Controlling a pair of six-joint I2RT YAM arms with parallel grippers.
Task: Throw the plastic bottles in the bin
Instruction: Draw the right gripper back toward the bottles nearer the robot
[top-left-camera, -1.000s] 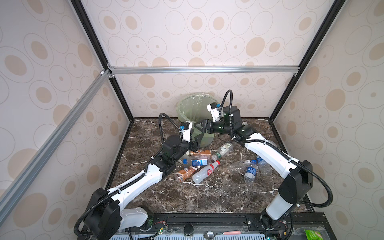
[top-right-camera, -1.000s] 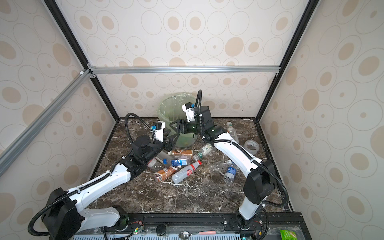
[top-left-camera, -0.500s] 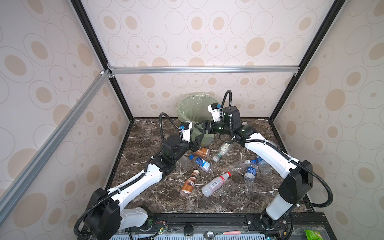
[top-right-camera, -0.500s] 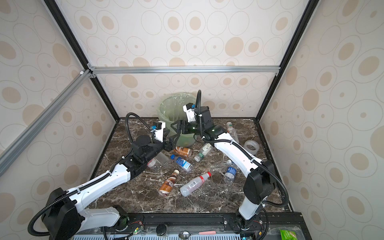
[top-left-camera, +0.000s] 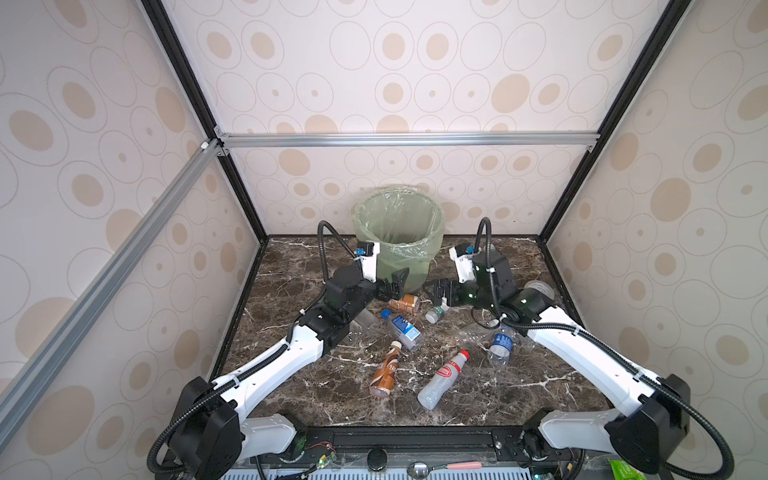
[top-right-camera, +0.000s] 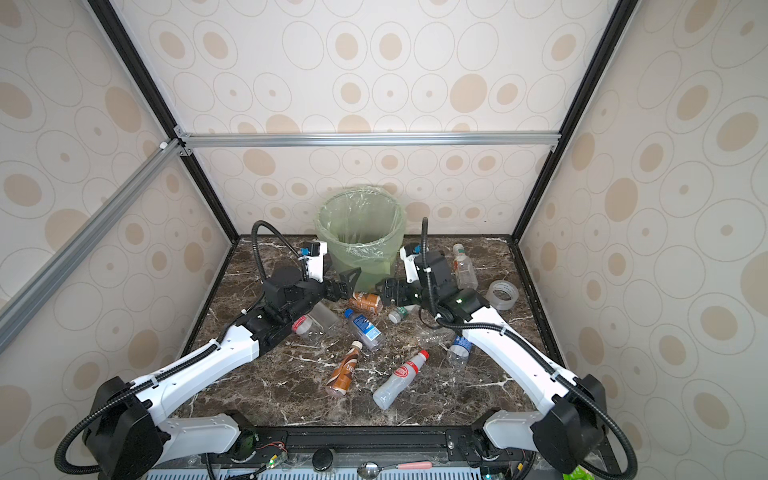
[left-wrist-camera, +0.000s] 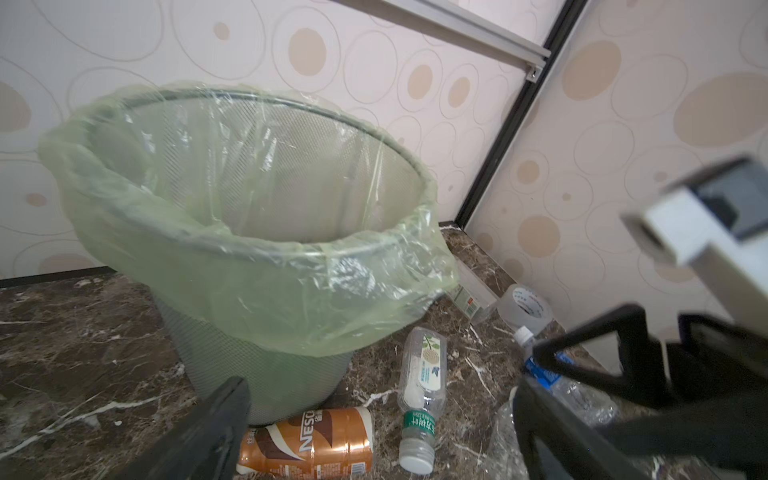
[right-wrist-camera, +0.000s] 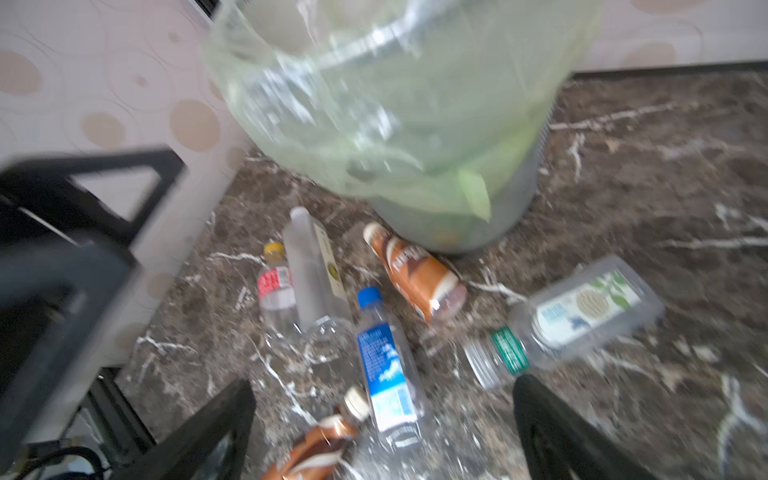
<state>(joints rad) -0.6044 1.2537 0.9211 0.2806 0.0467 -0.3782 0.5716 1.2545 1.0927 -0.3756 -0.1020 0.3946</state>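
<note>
Brown marble tabletop (top-left-camera: 519, 374), circle-patterned walls (top-left-camera: 415, 62), scattered plastic bottles (top-left-camera: 441, 380); left claw (top-left-camera: 392, 286), right claw (top-left-camera: 437, 294) spread, empty

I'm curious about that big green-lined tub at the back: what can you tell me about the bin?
The bin is a round grey bucket, its wall finely meshed by the look, widening toward the top. A pale green plastic bag lines it, folded over the rim and hanging crumpled partway down. It stands upright at the back middle of the table. A brown bottle lies at its foot, seemingly touching.
</note>
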